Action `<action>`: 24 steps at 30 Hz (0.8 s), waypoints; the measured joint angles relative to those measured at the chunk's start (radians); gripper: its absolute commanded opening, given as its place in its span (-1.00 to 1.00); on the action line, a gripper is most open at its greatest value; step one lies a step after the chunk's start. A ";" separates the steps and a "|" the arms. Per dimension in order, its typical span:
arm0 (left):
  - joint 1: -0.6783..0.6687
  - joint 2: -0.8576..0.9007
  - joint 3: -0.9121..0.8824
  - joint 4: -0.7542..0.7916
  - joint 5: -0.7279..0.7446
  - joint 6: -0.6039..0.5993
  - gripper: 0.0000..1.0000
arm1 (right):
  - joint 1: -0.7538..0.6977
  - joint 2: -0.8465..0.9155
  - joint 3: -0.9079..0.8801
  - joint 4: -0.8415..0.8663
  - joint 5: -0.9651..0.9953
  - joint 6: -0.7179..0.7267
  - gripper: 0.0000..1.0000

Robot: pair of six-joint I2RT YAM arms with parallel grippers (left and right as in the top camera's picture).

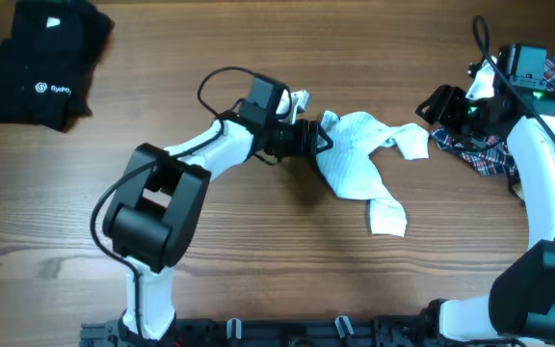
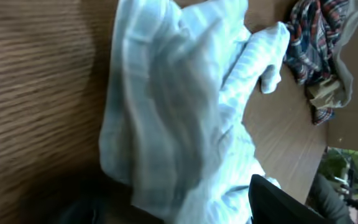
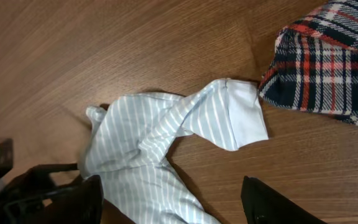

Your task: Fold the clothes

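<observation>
Counts only the black pile (image 1: 37, 67), far left, as folded, probably. Finds striped garment (image 1: 359, 154) crumpled mid-table, left gripper (image 1: 314, 141) spread at its left edge. Has right gripper (image 1: 436, 106) spread too, near heaped plaid shirt (image 1: 489, 154). Leaves both unfolded.

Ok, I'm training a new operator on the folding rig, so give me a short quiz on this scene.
1. True or false: the pale-blue striped garment lies neatly folded.
2. Which item lies to its right in the overhead view? A) plaid shirt B) towel C) sock
3. Which gripper is at that garment's edge?
Key: 1 false; 2 A; 3 the left gripper.
</observation>
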State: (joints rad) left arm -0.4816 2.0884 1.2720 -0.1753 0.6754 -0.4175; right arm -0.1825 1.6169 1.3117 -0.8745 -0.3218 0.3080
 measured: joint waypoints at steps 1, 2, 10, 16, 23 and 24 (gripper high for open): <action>0.000 0.011 0.000 0.010 0.009 -0.004 0.41 | 0.000 0.000 0.000 0.000 0.000 0.000 0.42; 0.000 0.019 0.000 0.014 0.017 -0.008 0.35 | 0.000 0.000 0.000 0.000 0.000 0.000 0.42; -0.004 0.023 0.001 0.034 0.038 -0.023 -0.42 | 0.000 0.000 0.000 -0.001 0.000 0.000 0.42; -0.004 0.023 0.001 0.042 0.042 -0.024 0.20 | 0.000 0.000 0.000 -0.016 0.000 -0.023 0.42; 0.018 0.023 0.006 0.051 0.045 -0.021 0.39 | 0.000 0.000 0.000 -0.037 0.000 -0.046 0.42; 0.046 0.023 0.014 0.048 0.045 -0.021 0.39 | 0.000 0.000 0.000 -0.037 0.000 -0.049 0.42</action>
State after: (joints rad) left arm -0.4355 2.1117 1.2858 -0.1268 0.7200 -0.4389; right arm -0.1825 1.6169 1.3117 -0.9115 -0.3218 0.2592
